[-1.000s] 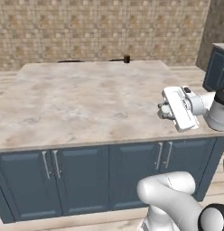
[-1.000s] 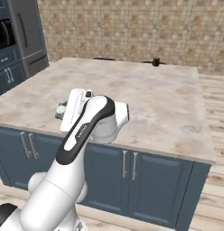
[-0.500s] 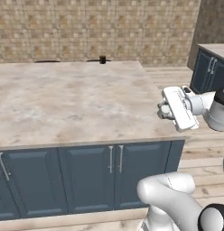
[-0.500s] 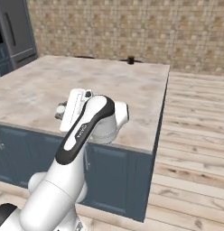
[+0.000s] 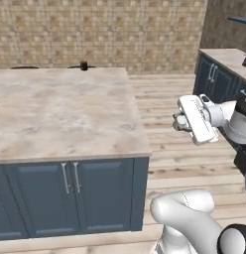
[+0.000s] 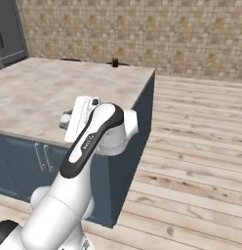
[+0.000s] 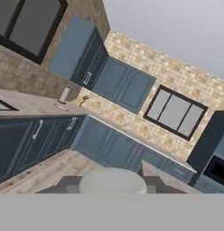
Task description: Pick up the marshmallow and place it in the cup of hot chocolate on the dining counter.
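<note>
Beige marbled stone covered the table point(image 5: 60, 114), an island on dark blue cabinets, with wood floor to its right and tan tile behind. At its far edge stood the cup point(image 5: 84, 65), small and dark, well apart from the arm; the right base view showed it at the far edge too point(image 6: 114, 62). The pincer point(image 5: 180, 121) hung off the table's near right corner, over the floor, tilted level so that the hand view looked across the room at wall cabinets. A pale round thing sat between the tips, low in the hand view point(image 7: 113, 181); it was probably the marshmallow, pinched narrowly, though its outline was blurred.

The step in hand looked like carrying it to the cup. Doing that well would mean bringing the base round toward the far edge, keeping the grip steady meanwhile, then turning the hand downward directly above the cup's mouth and releasing low, so the small piece would not bounce off the rim.
</note>
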Tool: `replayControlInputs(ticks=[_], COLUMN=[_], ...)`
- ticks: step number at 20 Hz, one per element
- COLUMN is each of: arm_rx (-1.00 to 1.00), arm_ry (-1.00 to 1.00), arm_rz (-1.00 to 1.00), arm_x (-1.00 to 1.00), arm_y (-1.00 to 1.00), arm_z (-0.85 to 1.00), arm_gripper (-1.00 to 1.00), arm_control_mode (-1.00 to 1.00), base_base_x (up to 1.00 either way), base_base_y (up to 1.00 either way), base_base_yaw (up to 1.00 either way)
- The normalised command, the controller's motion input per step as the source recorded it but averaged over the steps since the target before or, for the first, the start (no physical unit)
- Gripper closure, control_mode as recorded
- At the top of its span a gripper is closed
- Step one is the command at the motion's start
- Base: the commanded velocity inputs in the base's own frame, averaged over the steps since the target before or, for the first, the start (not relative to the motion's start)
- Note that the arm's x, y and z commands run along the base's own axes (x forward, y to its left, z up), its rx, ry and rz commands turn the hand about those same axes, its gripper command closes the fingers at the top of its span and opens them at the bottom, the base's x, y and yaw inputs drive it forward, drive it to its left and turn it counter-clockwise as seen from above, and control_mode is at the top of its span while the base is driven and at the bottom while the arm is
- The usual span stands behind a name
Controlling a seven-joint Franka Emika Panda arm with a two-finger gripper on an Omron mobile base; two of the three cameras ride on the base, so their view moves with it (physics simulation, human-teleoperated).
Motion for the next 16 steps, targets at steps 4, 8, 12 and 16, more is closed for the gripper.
replayControlInputs(ticks=[4,8,12,16], arm_rx=[0.00,0.00,0.00,0.00], arm_ry=[0.00,0.00,0.00,0.00], arm_rz=[0.00,0.00,0.00,0.00], arm_x=[0.00,0.00,0.00,0.00], arm_y=[0.00,0.00,0.00,0.00], arm_z=[0.00,0.00,0.00,0.00], arm_gripper=[1.00,1.00,1.00,1.00], arm_control_mode=[1.00,1.00,1.00,1.00], base_base_x=[0.41,0.65,0.71,1.00], base_base_y=[-1.00,-1.00,-1.00,-1.00], base_base_yaw=[0.06,0.08,0.10,0.11])
